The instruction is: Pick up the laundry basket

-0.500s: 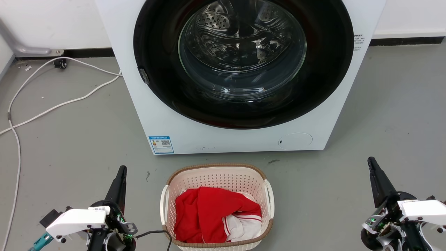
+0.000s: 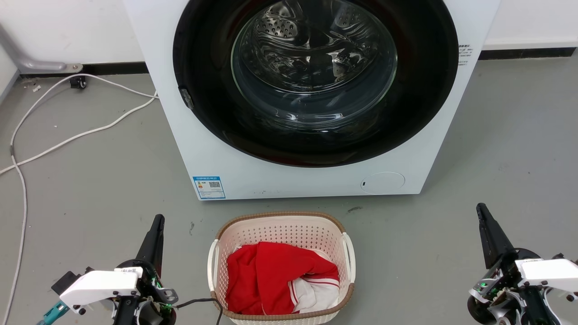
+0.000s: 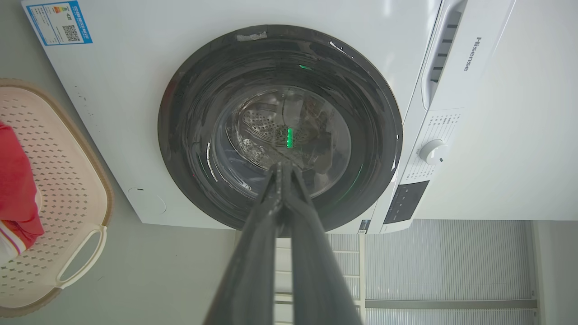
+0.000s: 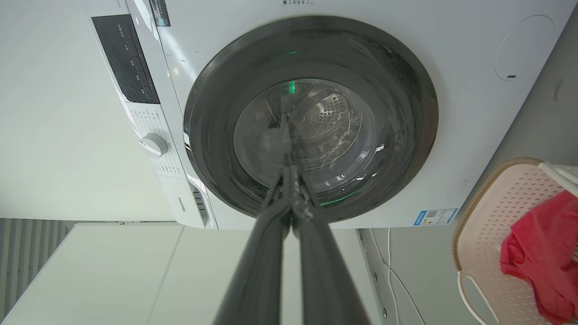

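- White washing machine [image 2: 307, 180]: stands on the grey floor [image 2: 90, 194] against the wall. Fills the upper middle of the head view, with a steel drum behind the round dark-ringed glass.
- Cream laundry basket [image 2: 280, 225]: sits upright on the floor just in front of the machine, at the bottom middle of the head view. Lies between the two end effectors and touches neither. Shows perforated walls, a brown rim and a white handle on each side. Appears at the left edge of the left wrist view and in the lower right corner of the right wrist view.
- Pale left arm [image 2: 99, 284]: lies low at the lower left of the head view, wrist housing roughly level. Carries the left end effector [image 2: 158, 220], which points up the view toward the machine, near the basket's left handle but apart from it. Fingers pressed together, nothing between them.
- Pale right arm [image 2: 546, 271]: lies low at the lower right, posed much like the left. Carries the right end effector [image 2: 480, 208], which points up and slightly inward, farther from the basket than the left one. Fingers closed tip to tip on nothing.
- Bundled red garment [image 2: 271, 275]: fills the basket's floor, with white red-striped cloth [image 2: 316, 293] at its near right.
- Loose white cable [image 2: 67, 137]: trails over the floor left of the machine.
- Small blue label [image 2: 209, 187]: sits on the machine's lower left front.
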{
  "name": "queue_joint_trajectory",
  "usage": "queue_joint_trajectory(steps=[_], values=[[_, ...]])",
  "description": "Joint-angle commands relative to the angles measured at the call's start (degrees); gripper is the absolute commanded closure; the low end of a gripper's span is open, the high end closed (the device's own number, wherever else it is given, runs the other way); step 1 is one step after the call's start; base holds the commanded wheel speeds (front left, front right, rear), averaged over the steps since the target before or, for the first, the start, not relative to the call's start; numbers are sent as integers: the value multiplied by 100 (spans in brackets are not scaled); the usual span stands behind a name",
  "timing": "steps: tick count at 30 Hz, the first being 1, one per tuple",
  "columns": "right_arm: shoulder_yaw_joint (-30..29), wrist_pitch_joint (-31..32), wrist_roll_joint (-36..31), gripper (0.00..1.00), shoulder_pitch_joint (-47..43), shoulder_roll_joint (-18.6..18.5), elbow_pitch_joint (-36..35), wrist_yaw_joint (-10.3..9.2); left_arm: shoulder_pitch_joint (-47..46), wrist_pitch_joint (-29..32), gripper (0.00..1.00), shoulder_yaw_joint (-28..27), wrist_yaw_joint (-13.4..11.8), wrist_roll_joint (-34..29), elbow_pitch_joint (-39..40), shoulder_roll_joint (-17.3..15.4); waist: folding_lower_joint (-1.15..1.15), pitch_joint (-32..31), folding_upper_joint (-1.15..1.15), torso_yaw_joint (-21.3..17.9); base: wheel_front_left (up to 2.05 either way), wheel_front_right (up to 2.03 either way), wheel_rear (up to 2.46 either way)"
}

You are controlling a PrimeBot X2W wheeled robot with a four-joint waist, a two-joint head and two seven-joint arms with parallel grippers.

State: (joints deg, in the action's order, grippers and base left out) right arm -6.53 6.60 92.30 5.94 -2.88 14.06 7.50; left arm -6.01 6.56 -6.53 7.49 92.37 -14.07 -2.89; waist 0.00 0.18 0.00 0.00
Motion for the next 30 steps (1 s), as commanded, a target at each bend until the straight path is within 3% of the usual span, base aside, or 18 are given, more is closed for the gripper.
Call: queue_joint_trajectory(steps=[1,6,7,13,19,30], values=[[-3,8,23,100,60,1,-2,-2,-47,14,100,-10,12,10,2,4,0,0,0,0,0,0,0],[-3,8,23,100,60,1,-2,-2,-47,13,100,-10,12,10,2,4,0,0,0,0,0,0,0],[-3,8,23,0,60,1,-2,-2,-47,14,0,-10,12,10,2,4,0,0,0,0,0,0,0],[38,-103,-53,0,-98,5,68,0,88,-104,0,56,-1,-24,-26,12,0,3,0,0,0,0,0],[11,-276,-460,0,-115,4,-17,0,109,-277,0,52,-1,-462,73,11,0,8,0,1,0,0,0],[77,-566,-2030,0,-213,3,-456,0,165,-565,0,152,-147,-1737,446,8,0,29,0,1,0,0,0]])
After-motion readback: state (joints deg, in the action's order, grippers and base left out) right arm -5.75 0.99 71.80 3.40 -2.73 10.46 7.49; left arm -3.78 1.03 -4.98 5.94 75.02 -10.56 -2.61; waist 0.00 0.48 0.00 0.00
